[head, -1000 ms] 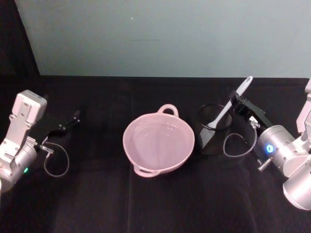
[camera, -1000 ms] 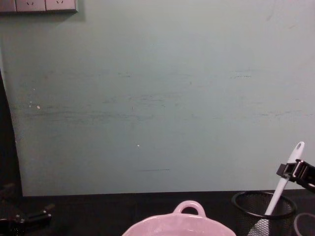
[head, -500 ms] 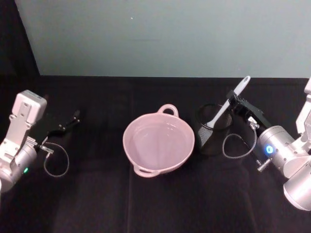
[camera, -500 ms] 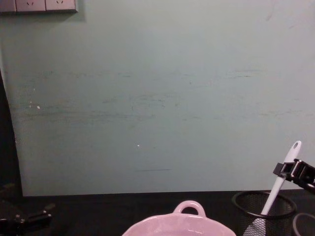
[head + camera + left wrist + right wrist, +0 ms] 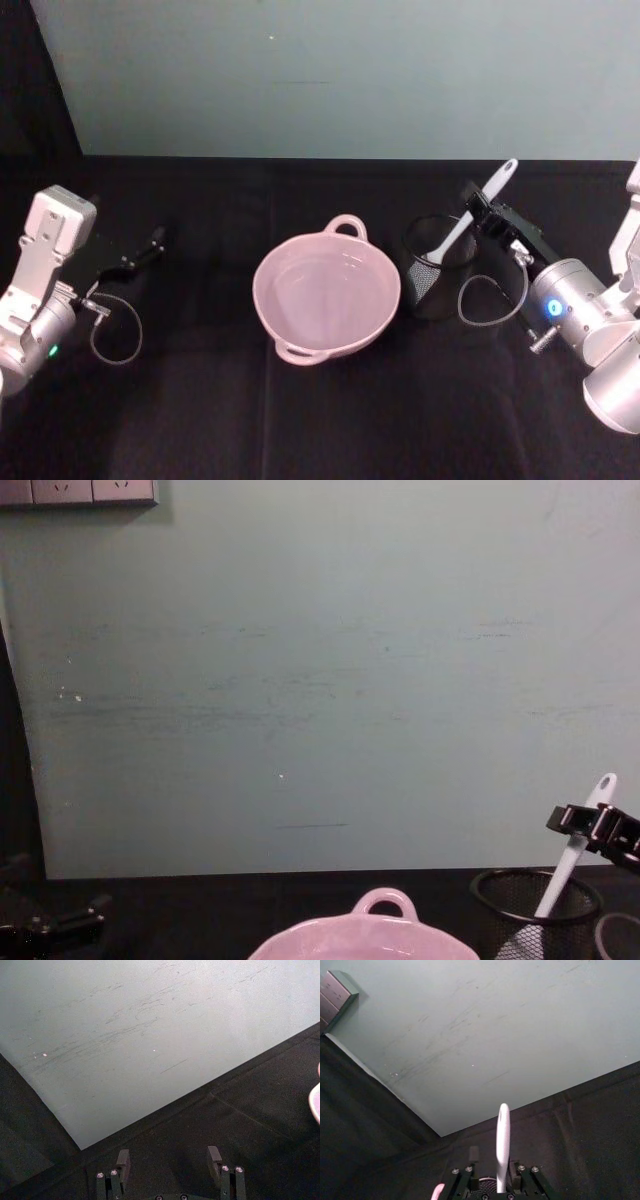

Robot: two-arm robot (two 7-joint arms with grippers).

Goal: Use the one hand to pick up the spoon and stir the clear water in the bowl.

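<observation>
The black two-fingered right gripper [image 5: 478, 212] is opening around the white plastic spoon [image 5: 468, 222] (head inside the black mesh cup [image 5: 436, 268]) — better open fully before backing away from the cup.

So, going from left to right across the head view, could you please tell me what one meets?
Black left tool → wide pale pink glossy bowl → black wire-mesh cup → black right tool, opening around the white plastic spoon.
</observation>
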